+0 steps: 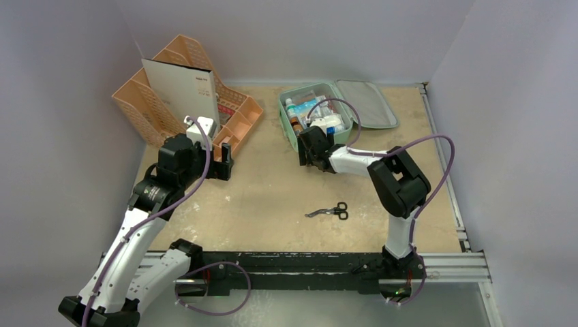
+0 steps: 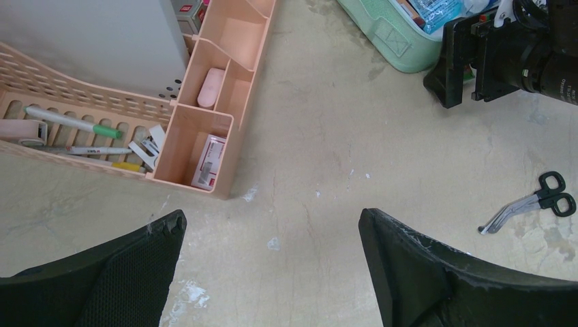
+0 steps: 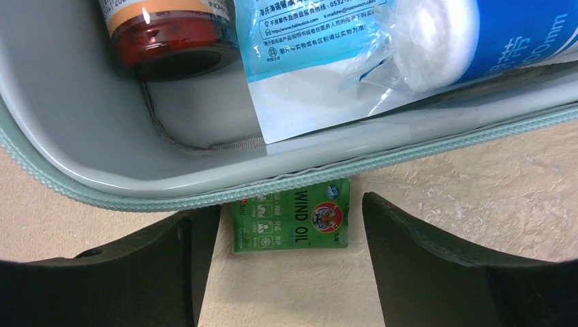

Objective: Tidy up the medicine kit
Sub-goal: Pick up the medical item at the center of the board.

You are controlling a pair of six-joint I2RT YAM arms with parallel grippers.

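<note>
I see the medicine kit [image 1: 283,116], a mint-green, rounded-square zippered case. It lies open with its grey-lined lid [image 1: 368,102] folded flat on the far-right side. Inside the kit are a brown bottle, a blue-printed sachet [image 3: 307,27] and a wrapped white gauze roll [image 3: 422,41].

My right gripper [image 1: 305,161] hangs at the kit's near wall. Its jaws are apart and straddle a small green card box printed "WIND OIL" [image 3: 293,228], touching neither side. The box lies flat on the table, with its far edge tucked against the kit's zipper rim [image 3: 102,191].

I judge the box to be light, stiff and glossy, and easily crushed. I would pinch it gently across its two short sides and draw it clear of the rim before lifting.

The kit's shell looks semi-rigid, and it is loaded, so it could slide if nudged. If I had to move it, I would grip the near wall rather than the floppy lid.

My left gripper [image 2: 271,221] is wide open and holds nothing. It is well to the left of the kit, beside a peach slotted plastic desk organizer [image 1: 136,109]. Black-handled scissors [image 1: 330,212] lie nearer to me than the kit.
</note>
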